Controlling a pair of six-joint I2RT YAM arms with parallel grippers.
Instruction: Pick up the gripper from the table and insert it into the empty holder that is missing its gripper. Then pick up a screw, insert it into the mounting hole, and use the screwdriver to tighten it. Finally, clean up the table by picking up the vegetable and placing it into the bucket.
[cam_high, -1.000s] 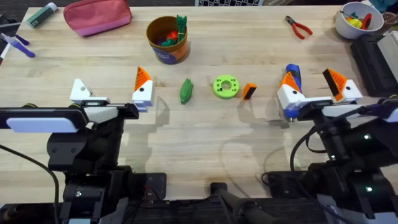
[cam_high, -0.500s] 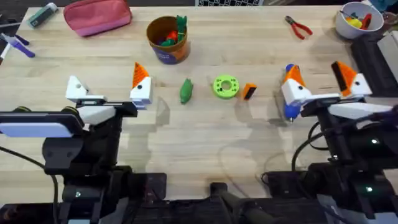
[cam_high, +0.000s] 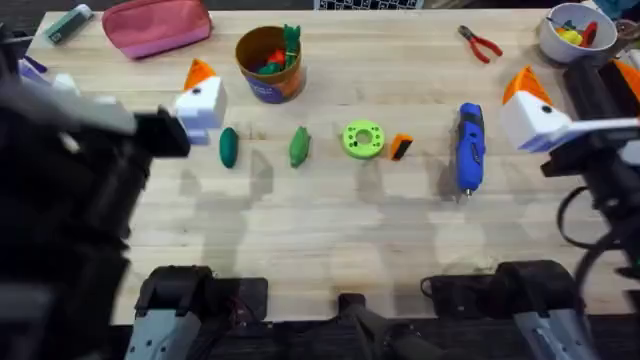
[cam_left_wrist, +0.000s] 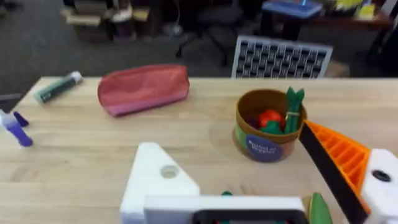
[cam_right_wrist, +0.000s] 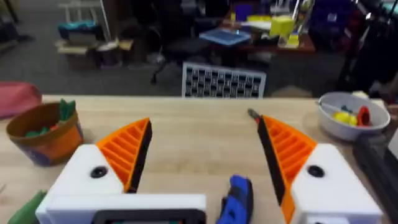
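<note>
Nearest the bases, the left gripper (cam_left_wrist: 230, 144) is hanging high over the table with its jaws spread wide and nothing between them. One finger is carrying an orange ribbed pad, while the other is ending in the bare blocky white plastic holder (cam_left_wrist: 158, 180). The right gripper (cam_right_wrist: 205, 155) is likewise gaping wide and empty, both orange pads in place. Farther out, the small orange wedge-shaped gripper (cam_high: 400, 146) is lying just at 3 o'clock of the round green disc (cam_high: 362, 139). The blue pen-shaped electric screwdriver (cam_high: 469, 145) is lying near, at the wedge's 3 o'clock. Pulling both arms back looks like the step in hand. The right arm is probably best later descending straight down and closing across the wedge's narrow faces, clear of the disc, so it is sitting square for the holder. Farthest, at the disc's 11 o'clock, the round orange-brown bucket (cam_high: 268, 62) is waiting.
</note>
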